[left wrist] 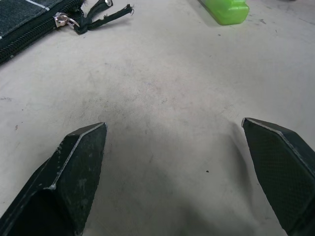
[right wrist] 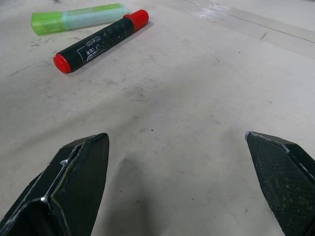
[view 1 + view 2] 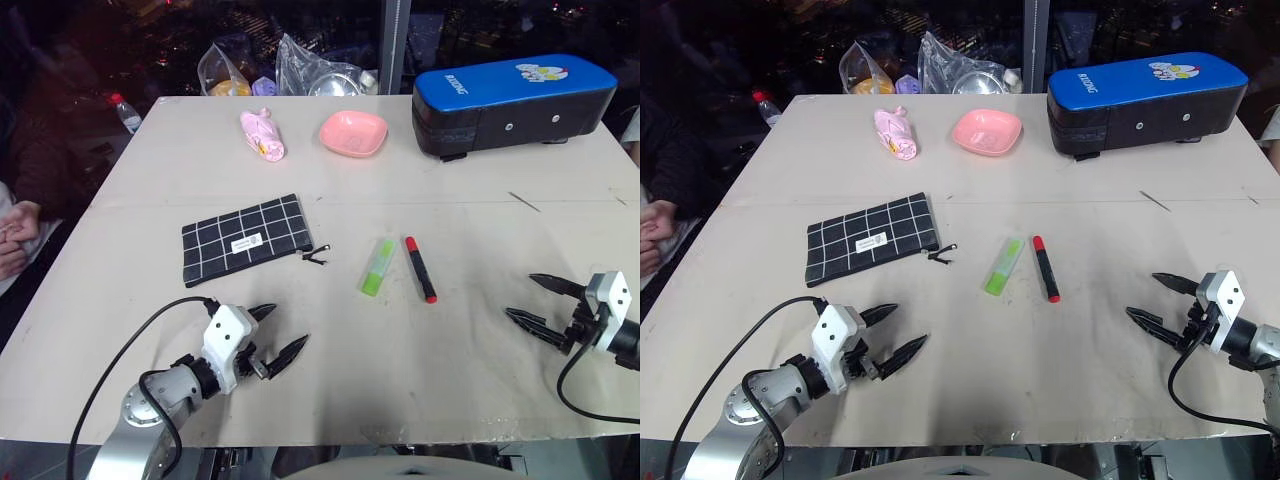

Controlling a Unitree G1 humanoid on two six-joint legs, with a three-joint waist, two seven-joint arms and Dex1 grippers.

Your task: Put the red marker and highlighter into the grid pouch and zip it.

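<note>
Pale scuffed table [image 3: 480,380], dark window [image 3: 320,30] behind, upright post [image 3: 393,45]

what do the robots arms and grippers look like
Each arm is silver-grey metal with a black joint, ending in a white block at the wrist. The left gripper and right gripper each carry two black, pointed, faceted fingers. A black cable loops along each arm.

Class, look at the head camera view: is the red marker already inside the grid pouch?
No, the red marker lies bare on the table beside the highlighter, well apart from the grid pouch.
</note>
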